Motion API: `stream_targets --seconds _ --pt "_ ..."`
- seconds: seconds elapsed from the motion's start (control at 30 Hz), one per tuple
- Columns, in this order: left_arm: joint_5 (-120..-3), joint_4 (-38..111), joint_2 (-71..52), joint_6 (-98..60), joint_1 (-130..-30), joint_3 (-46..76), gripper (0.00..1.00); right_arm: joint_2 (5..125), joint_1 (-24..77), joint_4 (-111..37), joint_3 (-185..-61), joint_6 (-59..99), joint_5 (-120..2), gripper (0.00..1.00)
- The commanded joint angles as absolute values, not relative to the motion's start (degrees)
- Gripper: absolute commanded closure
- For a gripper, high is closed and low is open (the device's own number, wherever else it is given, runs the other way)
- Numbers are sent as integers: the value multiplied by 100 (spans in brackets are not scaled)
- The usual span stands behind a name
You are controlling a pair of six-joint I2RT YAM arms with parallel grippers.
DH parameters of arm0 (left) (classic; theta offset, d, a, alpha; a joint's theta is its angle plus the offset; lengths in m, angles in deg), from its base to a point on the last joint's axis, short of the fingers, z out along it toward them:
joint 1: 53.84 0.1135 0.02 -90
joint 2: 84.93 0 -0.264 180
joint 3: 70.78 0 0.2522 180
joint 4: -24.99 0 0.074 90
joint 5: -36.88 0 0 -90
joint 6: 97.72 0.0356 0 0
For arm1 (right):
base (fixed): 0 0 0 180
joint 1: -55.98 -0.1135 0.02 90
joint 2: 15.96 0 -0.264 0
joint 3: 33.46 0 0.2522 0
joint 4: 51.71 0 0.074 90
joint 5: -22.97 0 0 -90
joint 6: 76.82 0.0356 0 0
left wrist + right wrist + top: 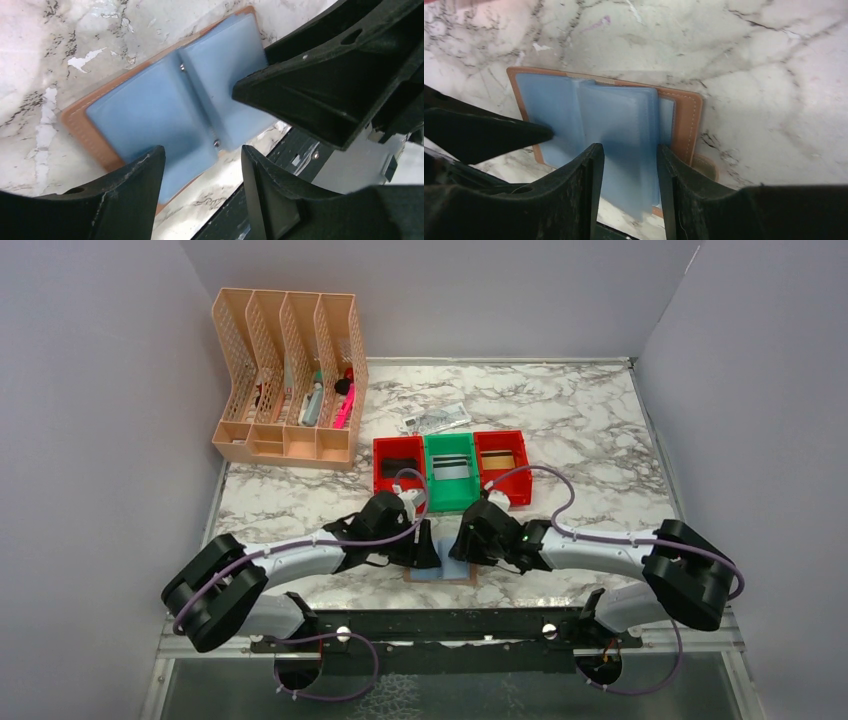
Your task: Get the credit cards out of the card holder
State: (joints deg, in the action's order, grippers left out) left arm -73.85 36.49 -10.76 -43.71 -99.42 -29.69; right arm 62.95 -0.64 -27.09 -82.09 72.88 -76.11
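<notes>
Tan-brown bifold card holder (452, 573), open on marble surface (590, 440) | left end effector (202, 150) released | right end effector (629, 147) released, astride blue sleeve (619, 115) | risk: pinch could drag holder off edge

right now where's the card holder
Top view, centre: the card holder lies open on the table by its near edge, between the left gripper and right gripper, just nearer than the green bin.

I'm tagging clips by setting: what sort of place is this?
Probably a robot test cell: plain grey walls box in a marble-patterned table, two robot arms are mounted at its near edge, and red and green bins stand in a row.
</notes>
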Motion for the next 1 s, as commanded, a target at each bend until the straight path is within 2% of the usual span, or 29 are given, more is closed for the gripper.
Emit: stream_targets --seconds 0.0,0.2,0.3,0.5,0.53,0.6,0.77,0.87,0.97 --pt "-6920 3111 -896 -4865 -10023 -3341 39 6794 -88 -2916 -8061 7311 -7251 52" --pt "-7056 2356 -1071 -5297 -10020 -3760 39 6746 -85 -2940 -8033 7330 -7228 52" --pt "-6499 3336 -1494 -5068 -10017 -3417 38 6522 -86 -2411 -8237 7180 -7701 52" --pt "-4418 5504 -2476 -4107 -9968 -2297 17 5754 -88 -1134 -9101 6409 -9272 43" --pt "-4186 5741 -2578 -3932 -9892 -2127 10 5639 -87 -1018 -9229 6220 -9556 42" --pt "-3954 6126 -2681 -3556 -9619 -1733 2 5434 -77 -817 -9468 5950 -10151 36" --pt "-4062 6647 -2636 -2551 -8379 -896 1 4947 117 -1173 -9831 4716 -10891 30" --pt "-4027 6844 -2555 -2030 -7652 -409 1 4728 636 -1514 -10032 4042 -10629 29" --pt "-3883 6984 -2459 -1805 -6941 -2 1 4537 1582 -1718 -10194 3629 -9722 29"
